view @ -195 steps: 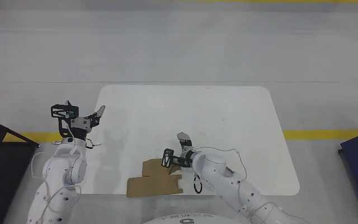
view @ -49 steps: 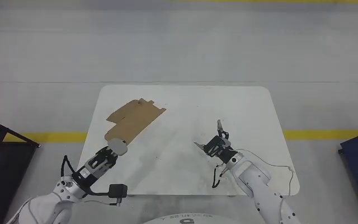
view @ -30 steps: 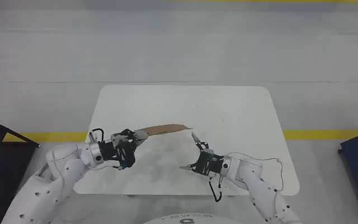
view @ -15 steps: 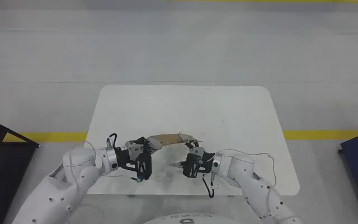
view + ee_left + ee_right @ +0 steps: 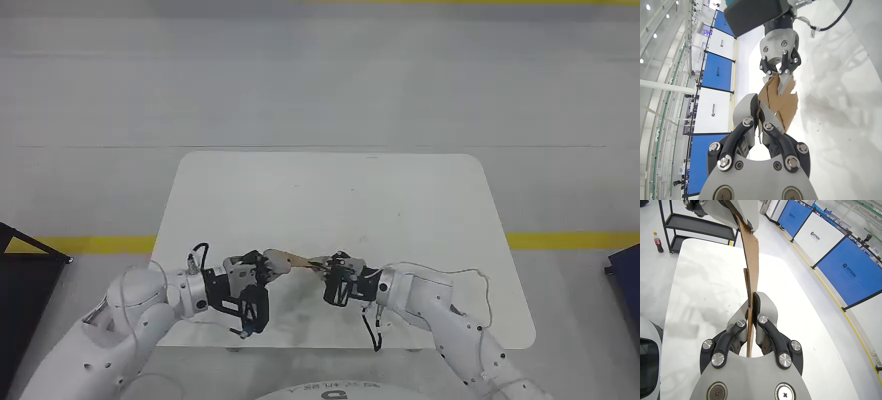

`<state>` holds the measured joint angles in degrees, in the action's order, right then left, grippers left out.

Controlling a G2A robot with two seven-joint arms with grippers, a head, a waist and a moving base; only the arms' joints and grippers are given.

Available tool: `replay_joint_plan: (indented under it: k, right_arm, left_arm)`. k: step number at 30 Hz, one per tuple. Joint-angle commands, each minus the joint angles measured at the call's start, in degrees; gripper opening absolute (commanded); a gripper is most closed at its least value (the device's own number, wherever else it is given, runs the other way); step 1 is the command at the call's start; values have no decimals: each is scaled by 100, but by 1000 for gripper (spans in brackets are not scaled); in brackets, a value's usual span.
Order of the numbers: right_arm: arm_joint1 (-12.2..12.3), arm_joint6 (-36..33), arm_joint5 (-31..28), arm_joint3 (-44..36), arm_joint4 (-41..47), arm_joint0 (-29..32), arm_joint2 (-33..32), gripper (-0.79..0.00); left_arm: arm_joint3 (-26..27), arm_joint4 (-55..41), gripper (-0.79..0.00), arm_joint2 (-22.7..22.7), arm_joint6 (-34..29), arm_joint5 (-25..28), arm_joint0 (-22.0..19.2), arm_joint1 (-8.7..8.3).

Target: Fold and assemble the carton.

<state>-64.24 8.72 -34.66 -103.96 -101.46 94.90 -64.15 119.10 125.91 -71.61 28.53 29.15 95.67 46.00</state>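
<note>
White counter [image 5: 400, 200] lies beneath both arms. The flattened carton [image 5: 785, 100] hangs on edge between them, with the left end effector [image 5: 757, 113] clamped on one end and the right end effector [image 5: 752, 303] on the other. No panel looks folded yet, so assembly seems barely begun.

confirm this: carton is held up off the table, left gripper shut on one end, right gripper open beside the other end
Not quite. The right gripper is not open: the right wrist view shows it shut on the carton's other end. The rest holds: left gripper shut on one end, carton up off the table.
</note>
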Motion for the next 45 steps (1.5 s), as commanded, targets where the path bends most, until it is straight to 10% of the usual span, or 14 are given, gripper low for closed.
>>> replay_joint_plan:
  k: [1, 13, 24, 45]
  right_arm:
    - [7, 21, 44, 2, 84, -1, -43, -785]
    - [182, 4384, 177, 596, 1322, 494, -1270, -785]
    - [192, 4300, -278, 720, 1479, 382, -1191, -785]
    - [12, 4264, -1477, 1339, 4745, -287, -640, -785]
  left_arm:
    - [-19, -96, 0, -194, 122, -241, 102, -16]
    - [-1399, -1508, 0, -2251, 2045, -1322, 1724, -141]
    - [-1706, -1586, 0, -2328, 2463, -1224, 1884, -146]
    - [-1706, -1586, 0, -2328, 2463, -1224, 1884, -146]
